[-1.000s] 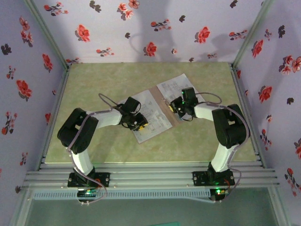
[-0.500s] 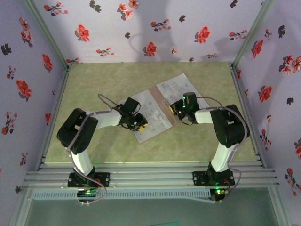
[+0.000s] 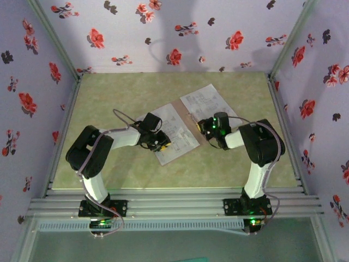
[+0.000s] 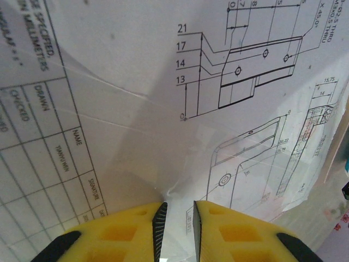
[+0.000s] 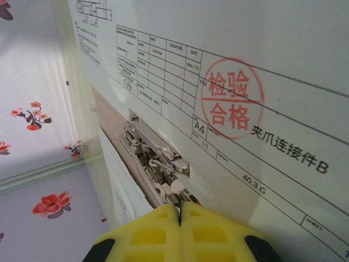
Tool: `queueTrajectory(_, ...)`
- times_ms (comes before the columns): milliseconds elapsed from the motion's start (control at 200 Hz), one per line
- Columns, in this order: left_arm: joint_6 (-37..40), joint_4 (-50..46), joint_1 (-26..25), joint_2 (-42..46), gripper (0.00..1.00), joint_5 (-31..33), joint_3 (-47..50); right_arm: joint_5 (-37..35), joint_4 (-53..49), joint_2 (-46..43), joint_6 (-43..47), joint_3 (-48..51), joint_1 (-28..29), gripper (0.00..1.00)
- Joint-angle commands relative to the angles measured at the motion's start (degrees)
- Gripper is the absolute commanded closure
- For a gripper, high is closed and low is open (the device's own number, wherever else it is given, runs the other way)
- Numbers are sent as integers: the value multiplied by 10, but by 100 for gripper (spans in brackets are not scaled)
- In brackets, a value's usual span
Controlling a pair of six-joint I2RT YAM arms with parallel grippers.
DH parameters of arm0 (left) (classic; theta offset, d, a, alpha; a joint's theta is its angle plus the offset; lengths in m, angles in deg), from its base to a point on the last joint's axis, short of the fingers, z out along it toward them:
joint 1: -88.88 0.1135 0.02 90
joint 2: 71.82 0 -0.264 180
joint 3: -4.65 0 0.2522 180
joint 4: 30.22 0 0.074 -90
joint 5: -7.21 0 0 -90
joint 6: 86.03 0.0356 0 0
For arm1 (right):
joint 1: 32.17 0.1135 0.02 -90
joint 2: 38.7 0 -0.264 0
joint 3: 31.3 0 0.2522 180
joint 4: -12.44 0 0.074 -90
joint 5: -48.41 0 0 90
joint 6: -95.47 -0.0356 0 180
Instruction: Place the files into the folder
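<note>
Enclosure with lilac, red-flowered walls (image 3: 163,33) around a pale green tabletop (image 3: 120,98); both arms are bolted at its near edge.

Left gripper (image 3: 161,145): the yellow fingers (image 4: 229,229) are drawn almost together on a pinch of white paper, whose creases run into the narrow gap between them. The sheet under it carries a line drawing with dimension figures and a ruled title block. The left arm (image 3: 117,137) is bent at the elbow out to the left. Its forearm runs low and rightward to the middle of the tabletop.

Right gripper (image 3: 203,126): the fingers are pressed flush together with nothing visible between them. Their tips sit right at the metal clip (image 5: 155,158) (whether they touch it cannot be told). The right arm (image 3: 256,147) is folded, and its forearm points left toward the same middle area.

The folder (image 3: 179,104) lies open and flat at mid-tabletop, turned diagonally. Its tan card shows as a strip between the two paper leaves. The files (image 3: 180,134) rest on it. One printed sheet lies on the nearer left half, under the left gripper. Another lies on the farther right half, just beyond the right gripper. That farther sheet bears a round red stamp (image 5: 233,98) beside its title block, and its edge runs alongside the clip.
</note>
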Motion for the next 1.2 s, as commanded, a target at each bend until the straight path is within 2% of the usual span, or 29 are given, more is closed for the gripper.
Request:
queueTrajectory(0, 17, -94, 12, -20, 76, 37, 27, -105, -82, 39, -6, 25, -11, 100)
queueTrajectory(655, 29, -104, 20, -20, 77, 37, 35, -118, -163, 47, 27, -12, -10, 100)
queueTrajectory(885, 36, -103, 20, -18, 77, 29, 25, -118, -178, 53, 30, -33, 15, 100)
queueTrajectory(1015, 46, -115, 18, -3, 74, 21, -20, -122, -185, 43, 30, -40, 29, 100)
queueTrajectory(1195, 32, -105, 20, -22, 66, 10, -136, -117, -203, 32, 40, -62, 39, 100)
